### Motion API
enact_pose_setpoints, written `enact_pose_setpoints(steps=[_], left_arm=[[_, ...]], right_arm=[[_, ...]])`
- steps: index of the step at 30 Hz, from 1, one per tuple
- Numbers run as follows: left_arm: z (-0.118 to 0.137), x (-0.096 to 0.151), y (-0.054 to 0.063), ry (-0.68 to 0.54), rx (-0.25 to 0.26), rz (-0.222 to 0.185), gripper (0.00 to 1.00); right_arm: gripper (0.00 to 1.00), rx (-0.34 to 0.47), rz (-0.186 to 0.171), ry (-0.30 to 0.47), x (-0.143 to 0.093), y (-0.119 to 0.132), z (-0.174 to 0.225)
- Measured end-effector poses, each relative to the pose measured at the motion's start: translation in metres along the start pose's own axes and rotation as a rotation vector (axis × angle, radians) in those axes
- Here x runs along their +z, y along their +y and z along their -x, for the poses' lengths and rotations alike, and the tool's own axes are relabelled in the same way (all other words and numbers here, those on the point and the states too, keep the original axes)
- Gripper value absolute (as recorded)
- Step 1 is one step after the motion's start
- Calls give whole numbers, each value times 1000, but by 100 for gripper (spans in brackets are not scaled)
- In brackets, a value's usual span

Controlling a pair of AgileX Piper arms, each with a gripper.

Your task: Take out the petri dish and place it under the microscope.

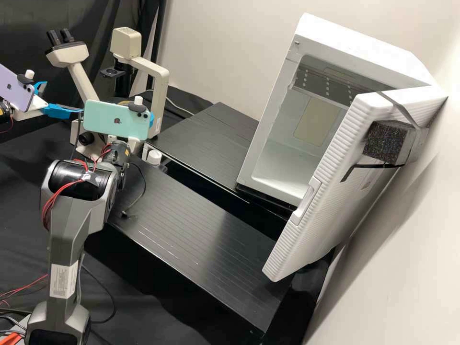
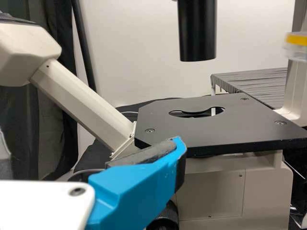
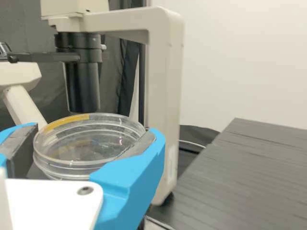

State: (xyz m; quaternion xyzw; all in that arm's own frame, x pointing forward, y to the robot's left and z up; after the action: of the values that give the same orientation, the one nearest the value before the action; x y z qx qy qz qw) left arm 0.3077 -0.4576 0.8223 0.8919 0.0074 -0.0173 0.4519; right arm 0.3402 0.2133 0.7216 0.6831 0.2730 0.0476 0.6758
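Both arms stretch toward the microscope (image 1: 162, 79): right gripper (image 1: 152, 119) grasping petri dish (image 3: 86, 149), left gripper (image 1: 64, 97) spread.

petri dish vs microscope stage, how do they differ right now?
Petri dish is round and clear with a yellow strip; stage is angular and black with a cut-out. Petri dish is held by the right gripper; stage is mounted on the microscope. Both look roughly level.

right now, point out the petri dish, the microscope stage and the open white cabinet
petri dish (image 3: 91, 143): right wrist view, its clear lid
microscope stage (image 2: 230, 129): left wrist view, its flat top
white cabinet (image 1: 369, 55): high view, its top
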Motion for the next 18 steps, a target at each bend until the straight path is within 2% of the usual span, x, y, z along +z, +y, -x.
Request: enact_pose_setpoints(steps=[2,5,15,18], left_arm=[[0,0,0,0,0,0,100],[0,0,0,0,0,0,100],[0,0,0,0,0,0,100],[0,0,0,0,0,0,100]], right_arm=[[0,-8,23,6,-7,-3,-8],[0,-3,35,3,-11,-6,-19],[0,-85,90,-65,-4,-37,-51],[0,-105,86,-77,-1,-46,-58]])
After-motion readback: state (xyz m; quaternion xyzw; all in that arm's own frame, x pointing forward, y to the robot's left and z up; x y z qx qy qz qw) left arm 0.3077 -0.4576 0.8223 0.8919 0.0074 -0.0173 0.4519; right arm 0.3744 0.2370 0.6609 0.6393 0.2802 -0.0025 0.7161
